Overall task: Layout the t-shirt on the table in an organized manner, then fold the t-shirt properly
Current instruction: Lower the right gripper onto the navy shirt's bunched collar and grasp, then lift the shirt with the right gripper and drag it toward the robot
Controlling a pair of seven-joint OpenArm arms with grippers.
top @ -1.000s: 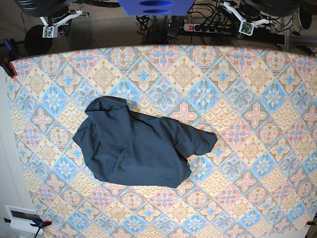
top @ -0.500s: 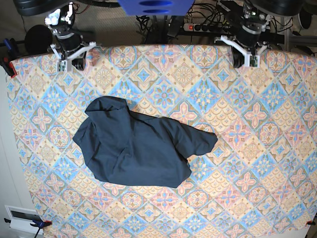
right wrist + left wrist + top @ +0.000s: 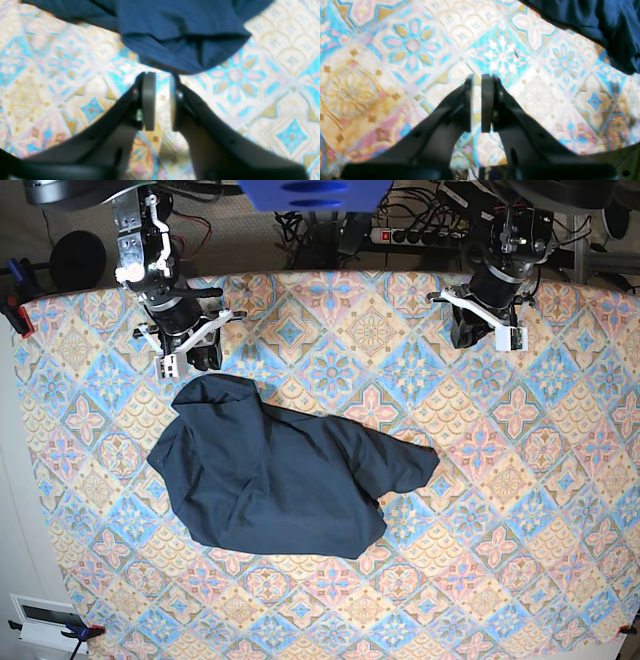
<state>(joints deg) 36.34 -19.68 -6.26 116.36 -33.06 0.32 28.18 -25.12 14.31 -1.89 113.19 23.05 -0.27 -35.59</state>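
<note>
I am looking down at the t-shirt, a plain dark navy one, lying crumpled in a rough heap on the table, left of the middle in the base view. One rounded fold is bulging toward the far edge and a sleeve-like flap is pointing right. The table is wearing its pastel blue, pink and cream cloth of diamond medallions, spreading well beyond the shirt.

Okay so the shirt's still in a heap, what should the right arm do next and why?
Probably ease the right gripper forward and down onto the t-shirt edge just ahead of it. Its jaws stand slightly apart and empty over the table, and the shirt lies crumpled, not yet spread.
</note>
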